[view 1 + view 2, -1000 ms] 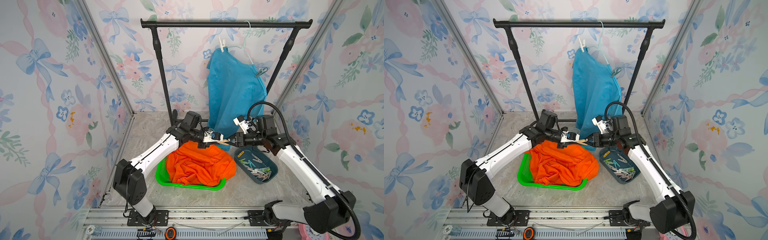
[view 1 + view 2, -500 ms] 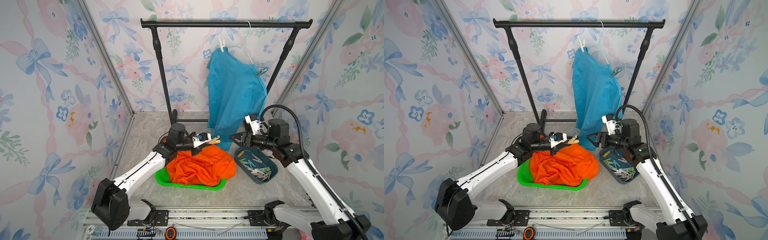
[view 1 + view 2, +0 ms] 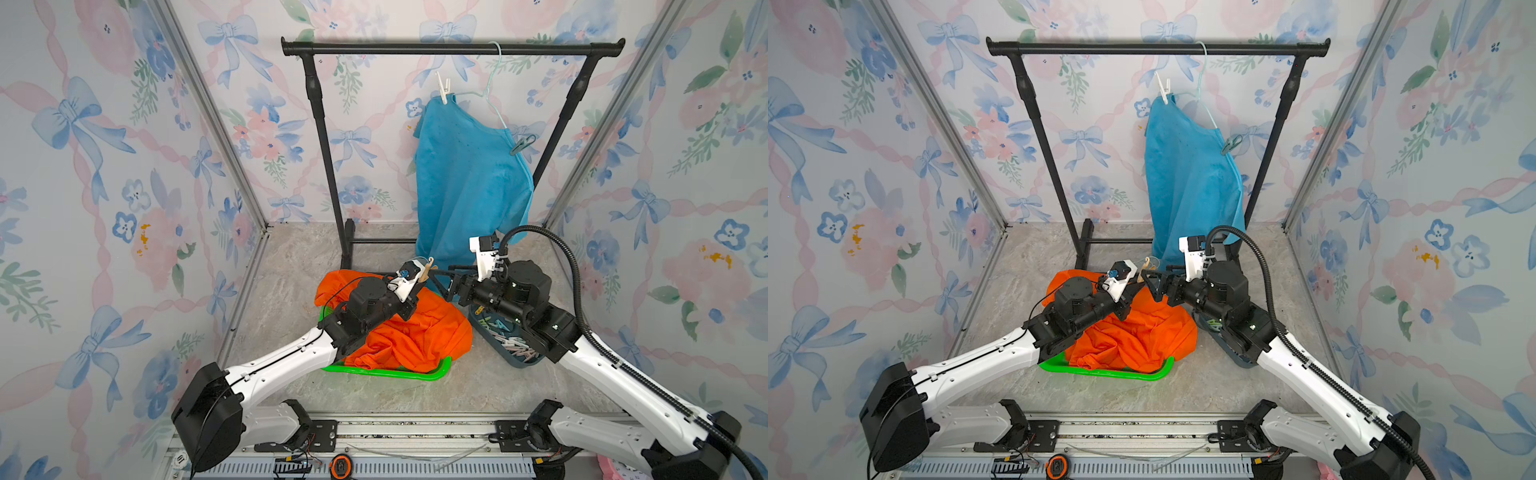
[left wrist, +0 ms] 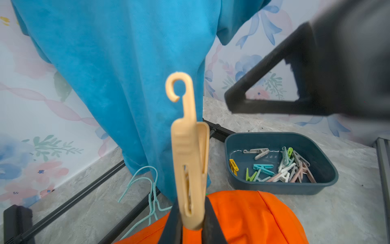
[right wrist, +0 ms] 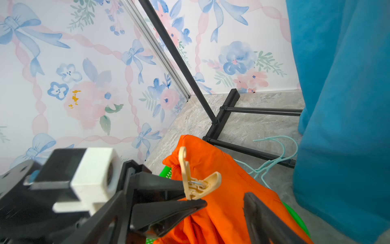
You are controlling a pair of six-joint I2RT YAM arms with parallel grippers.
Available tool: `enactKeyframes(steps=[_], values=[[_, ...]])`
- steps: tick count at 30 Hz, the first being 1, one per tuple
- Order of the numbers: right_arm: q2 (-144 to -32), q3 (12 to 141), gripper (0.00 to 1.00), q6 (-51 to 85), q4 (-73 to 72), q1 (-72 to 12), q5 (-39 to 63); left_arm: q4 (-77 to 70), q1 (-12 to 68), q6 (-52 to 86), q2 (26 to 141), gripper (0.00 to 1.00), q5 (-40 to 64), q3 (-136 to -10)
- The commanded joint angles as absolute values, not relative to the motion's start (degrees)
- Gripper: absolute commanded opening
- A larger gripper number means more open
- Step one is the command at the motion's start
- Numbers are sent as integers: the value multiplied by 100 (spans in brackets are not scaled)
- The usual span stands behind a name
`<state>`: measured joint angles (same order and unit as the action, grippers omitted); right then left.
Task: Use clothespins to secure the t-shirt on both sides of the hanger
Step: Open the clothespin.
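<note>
The left tool (image 4: 191, 213) is clamped on a cream clothespin (image 4: 190, 160), up over the orange cloth (image 3: 415, 332). The right tool (image 3: 1158, 286) is just beside it, jaws apart. More clothespins (image 4: 280, 169) lie in the blue tray (image 4: 320, 156) on the right

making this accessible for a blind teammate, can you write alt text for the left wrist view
A cream clothespin with a hook end, clamped in the left gripper, dominates the frame. Behind it hangs a blue t-shirt; a dark tray of mixed clothespins sits on the floor beside orange cloth.
</note>
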<state>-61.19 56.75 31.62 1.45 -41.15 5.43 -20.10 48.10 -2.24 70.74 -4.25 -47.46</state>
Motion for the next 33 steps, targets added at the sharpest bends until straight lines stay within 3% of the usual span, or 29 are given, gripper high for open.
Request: enactKeyframes(steps=[1,9,17,27,30,33], values=[[-6336,5835,88,3542,-273,-4349,-267,-2578,4937,58,6899,0,-1703,-4595],[-6665,6110,82,4170,-341,-4374,-313,-2914,4995,62,6861,0,-2031,-4480],[-7027,6476,87,4167,-482,-4409,-30,-3098,5000,46,7000,0,-2068,-4468],[-7547,7031,86,4134,-464,-4524,94,-3149,4998,-35,7183,0,-2035,-4639],[-7667,7160,82,4109,-379,-4548,20,-3148,4993,-74,7232,0,-2035,-4689],[-7758,7261,70,4062,-291,-4549,-65,-3146,4999,-101,7262,0,-2065,-4719]])
